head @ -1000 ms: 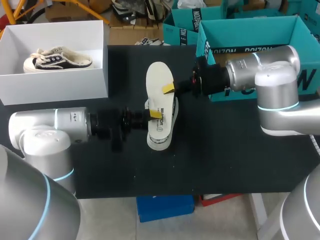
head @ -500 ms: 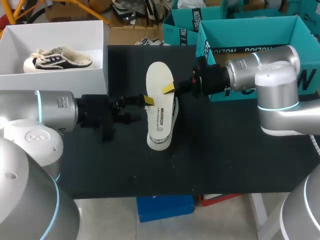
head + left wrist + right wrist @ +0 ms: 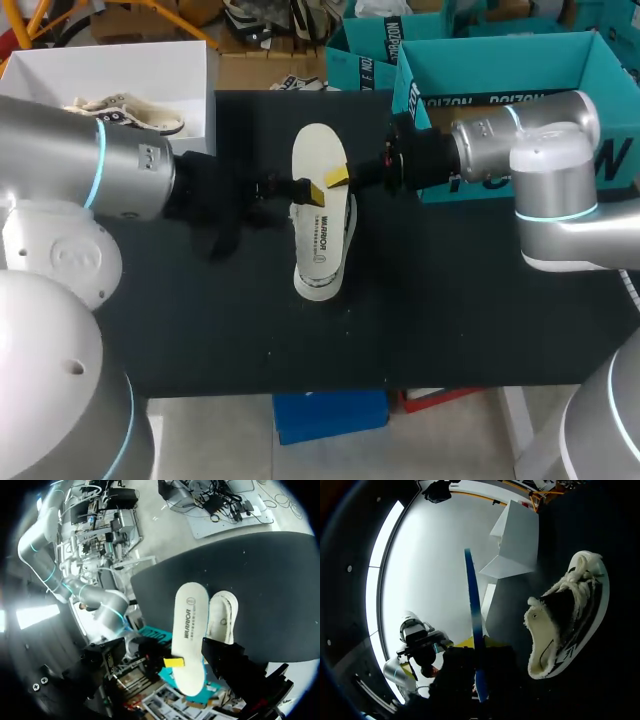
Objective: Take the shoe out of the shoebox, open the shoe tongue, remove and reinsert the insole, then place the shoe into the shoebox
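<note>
The right hand is clenched on the one insole, holding it above one shoe that lies on the worktop. The left hand is at the insole's edge, and its jaws are open. Farther back, the white shoebox holds a second shoe.

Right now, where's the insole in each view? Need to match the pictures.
Head view: insole mid-table, lengthwise over the shoe, right pincer at its edge.
Left wrist view: insole shows its broad white face, beside the shoe.
Right wrist view: insole edge-on, a thin blue strip in the right pincer, beside the shoe.
Shared landmark: the shoe.
</note>
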`<state>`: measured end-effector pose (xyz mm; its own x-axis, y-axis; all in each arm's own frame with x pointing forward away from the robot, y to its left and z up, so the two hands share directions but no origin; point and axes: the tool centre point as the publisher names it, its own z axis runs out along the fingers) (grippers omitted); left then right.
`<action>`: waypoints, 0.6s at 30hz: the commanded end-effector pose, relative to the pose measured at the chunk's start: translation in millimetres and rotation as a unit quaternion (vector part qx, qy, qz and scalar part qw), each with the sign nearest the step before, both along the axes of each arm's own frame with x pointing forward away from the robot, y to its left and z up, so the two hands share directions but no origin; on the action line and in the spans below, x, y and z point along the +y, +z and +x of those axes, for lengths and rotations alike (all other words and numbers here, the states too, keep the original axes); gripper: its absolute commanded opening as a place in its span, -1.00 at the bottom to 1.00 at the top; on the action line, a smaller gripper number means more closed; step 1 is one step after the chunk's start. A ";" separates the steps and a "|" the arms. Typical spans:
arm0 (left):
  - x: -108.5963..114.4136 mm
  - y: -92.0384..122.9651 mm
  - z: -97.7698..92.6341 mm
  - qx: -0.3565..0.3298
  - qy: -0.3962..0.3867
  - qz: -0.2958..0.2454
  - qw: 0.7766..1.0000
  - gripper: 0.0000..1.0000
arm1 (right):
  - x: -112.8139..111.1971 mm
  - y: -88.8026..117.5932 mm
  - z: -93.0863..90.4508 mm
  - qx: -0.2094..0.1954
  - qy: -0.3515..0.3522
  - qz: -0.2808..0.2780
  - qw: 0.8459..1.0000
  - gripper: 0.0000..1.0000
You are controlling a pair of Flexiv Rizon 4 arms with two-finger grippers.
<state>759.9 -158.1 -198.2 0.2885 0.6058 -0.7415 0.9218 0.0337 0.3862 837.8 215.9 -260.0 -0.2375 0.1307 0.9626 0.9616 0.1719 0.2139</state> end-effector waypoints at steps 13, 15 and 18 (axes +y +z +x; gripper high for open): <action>-19.5 14.2 5.2 -0.012 0.111 0.416 0.903 1.00 | 0.9 -0.7 0.3 0.000 0.000 -0.001 1.000 -1.00; -18.3 15.0 3.6 -0.016 0.117 0.428 0.896 1.00 | 0.9 -0.7 0.3 0.000 0.000 -0.001 1.000 -1.00; -17.2 15.4 2.7 -0.017 0.119 0.430 0.895 1.00 | 0.9 -0.7 0.3 0.000 0.000 -0.001 1.000 -1.00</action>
<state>766.1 -174.7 -186.8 0.2867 0.8377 -0.4648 0.9163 -0.0981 0.3884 837.8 215.8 -260.0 -0.2375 0.1307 0.9626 0.9616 0.1718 0.2139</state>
